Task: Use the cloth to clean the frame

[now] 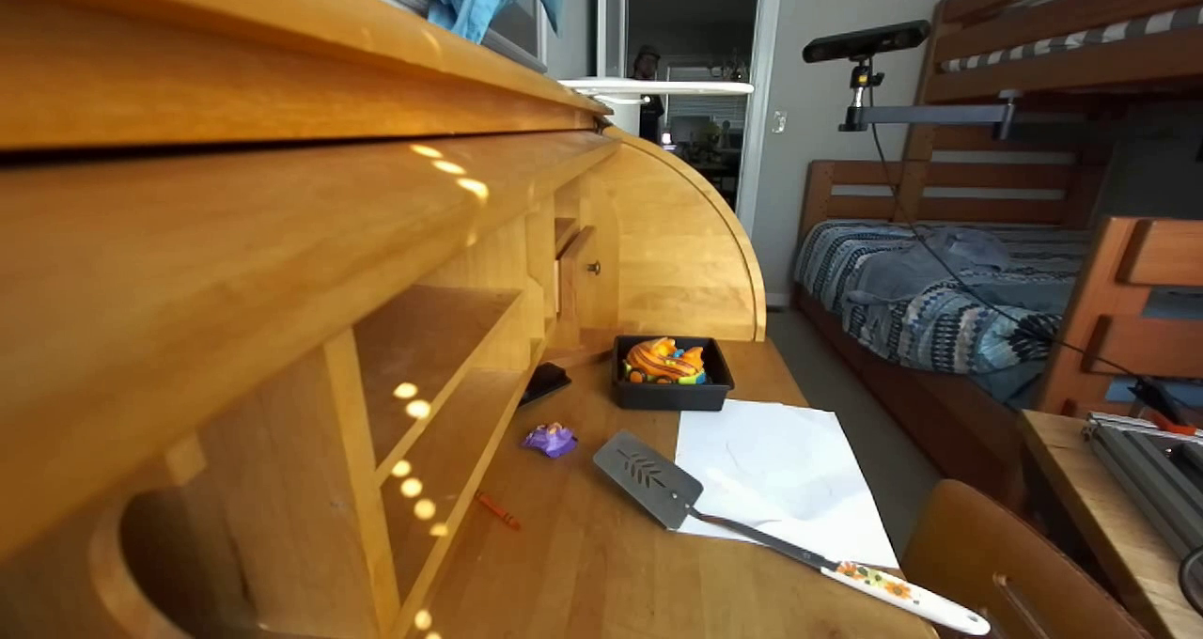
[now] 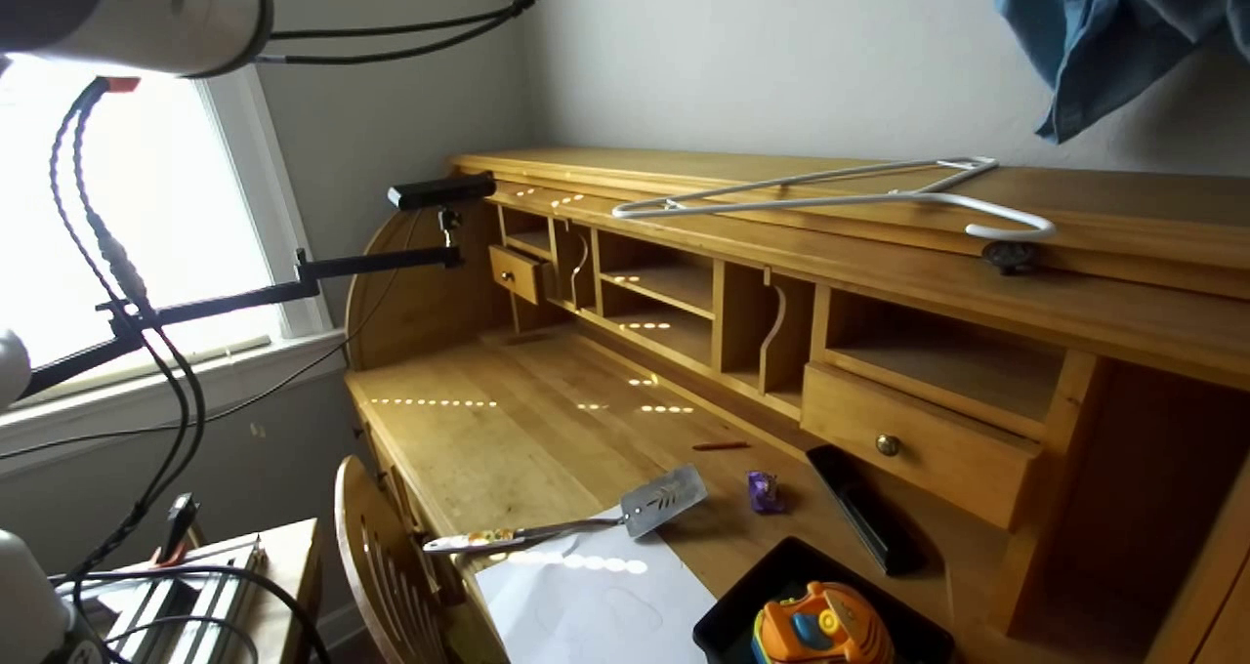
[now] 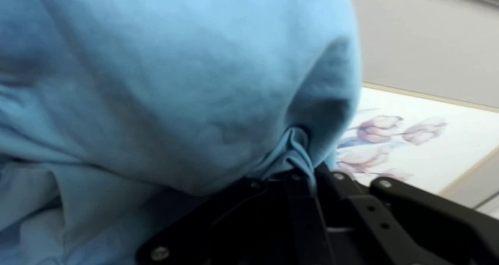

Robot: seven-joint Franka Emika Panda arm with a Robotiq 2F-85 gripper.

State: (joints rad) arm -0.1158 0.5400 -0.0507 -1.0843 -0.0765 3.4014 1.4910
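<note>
Your claw point(image 3: 311, 177) is pressed together, pinching a bunched fold of the cloth point(image 3: 187, 74); the rest hangs loose and fills much of the wrist view. In both exterior views you see it up high, well apart from the tabletop point(image 1: 601, 573). To its right in the wrist view, the frame point(image 3: 425, 43), pale-bordered, holds a tulip print point(image 3: 393, 136). Cloth touching frame or not: you cannot tell.

Containers: black tray point(image 1: 672, 397) on the tabletop, orange toy point(image 1: 663, 362) inside, blue and yellow parts showing. Paper point(image 1: 780, 465) lies just beside the tray, spatula point(image 1: 679, 496) partly over it. In an exterior view you have a purple wrapper point(image 1: 551, 440) and an orange crayon point(image 1: 498, 511) to the spatula's left. Long black object point(image 2: 864, 508) near the tray, below a drawer point(image 2: 937, 459); what it is, unclear. Cubbies point(image 2: 664, 283) run along the tabletop's right in an exterior view; the drawer's contents are hidden from you.
</note>
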